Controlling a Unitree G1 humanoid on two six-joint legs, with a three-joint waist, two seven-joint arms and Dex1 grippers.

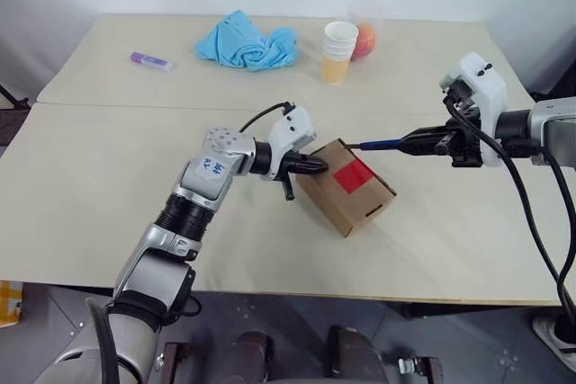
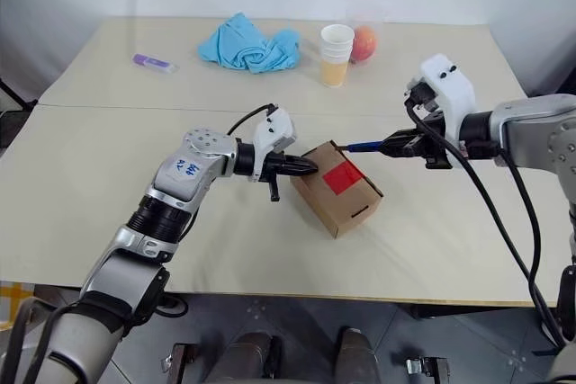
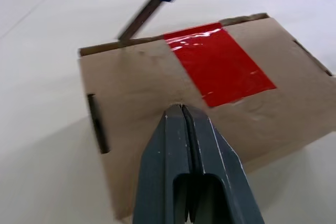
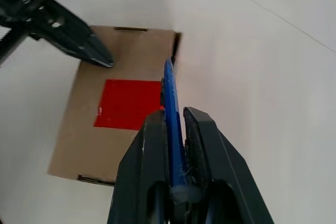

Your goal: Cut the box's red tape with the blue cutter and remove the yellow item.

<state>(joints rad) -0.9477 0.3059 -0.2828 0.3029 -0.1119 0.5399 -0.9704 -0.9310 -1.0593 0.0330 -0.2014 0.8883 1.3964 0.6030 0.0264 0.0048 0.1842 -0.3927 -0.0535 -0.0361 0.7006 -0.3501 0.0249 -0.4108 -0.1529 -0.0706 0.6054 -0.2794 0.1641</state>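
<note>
On the far left of the pale worktop [image 1: 108, 204] lies a short purple stick [image 1: 150, 61], well apart from everything else. To its right, near the back edge, sits a crumpled blue cloth [image 1: 247, 41], then a stack of paper cups [image 1: 338, 51] with an orange-red fruit [image 1: 364, 40] just behind and beside it. Nearer the robot, the left hand [image 1: 315, 165] reaches in from the left with its two black fingers pressed fully together, holding nothing; the tip rests on top of the box's lid, close to the tape. The box [image 1: 346, 188] stands closed on the worktop near the middle, turned at an angle, a slot showing in its side wall. The red tape [image 1: 353, 174] lies flat across the lid, reaching the lid's far edge, and looks whole. From the right, the right hand [image 1: 430, 142] points toward the box, its fingers clamped narrowly on the blue cutter [image 1: 385, 143]. The cutter sticks out past the fingertips, and in the left wrist view its thin dark tip meets the far edge of the lid, just beside the tape and not on it. The yellow item cannot be seen with the lid shut.
</note>
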